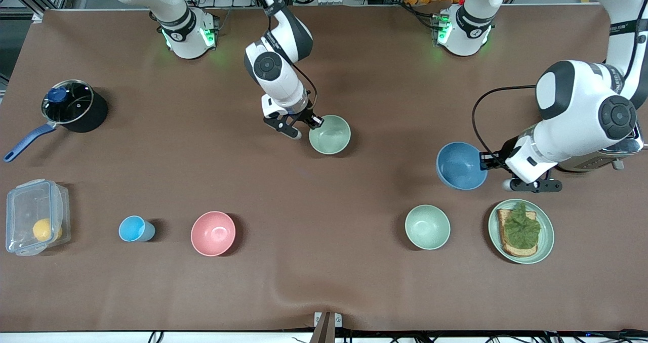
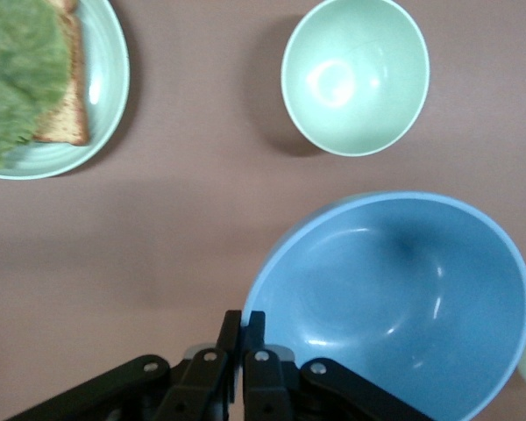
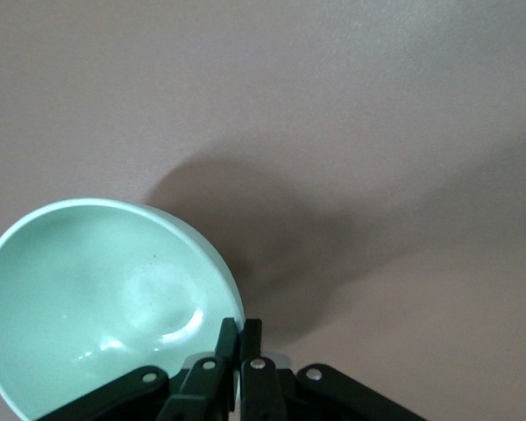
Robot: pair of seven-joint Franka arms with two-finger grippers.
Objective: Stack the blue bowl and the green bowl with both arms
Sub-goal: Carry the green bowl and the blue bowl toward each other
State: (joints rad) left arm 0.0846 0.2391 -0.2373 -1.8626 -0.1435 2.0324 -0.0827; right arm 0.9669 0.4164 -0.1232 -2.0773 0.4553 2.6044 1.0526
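The blue bowl (image 1: 459,165) hangs tilted over the table at the left arm's end. My left gripper (image 1: 485,162) is shut on its rim, as the left wrist view (image 2: 245,320) shows on the blue bowl (image 2: 394,298). The pale green bowl (image 1: 329,134) is over the middle of the table. My right gripper (image 1: 315,123) is shut on its rim, as the right wrist view (image 3: 239,329) shows on the green bowl (image 3: 96,298). The two held bowls are well apart.
A second, mintier green bowl (image 1: 427,226) (image 2: 355,74) and a green plate with toast (image 1: 521,230) (image 2: 96,96) lie nearer the front camera than the blue bowl. A pink bowl (image 1: 213,233), light-blue cup (image 1: 135,228), lidded container (image 1: 35,216) and pot (image 1: 71,105) are toward the right arm's end.
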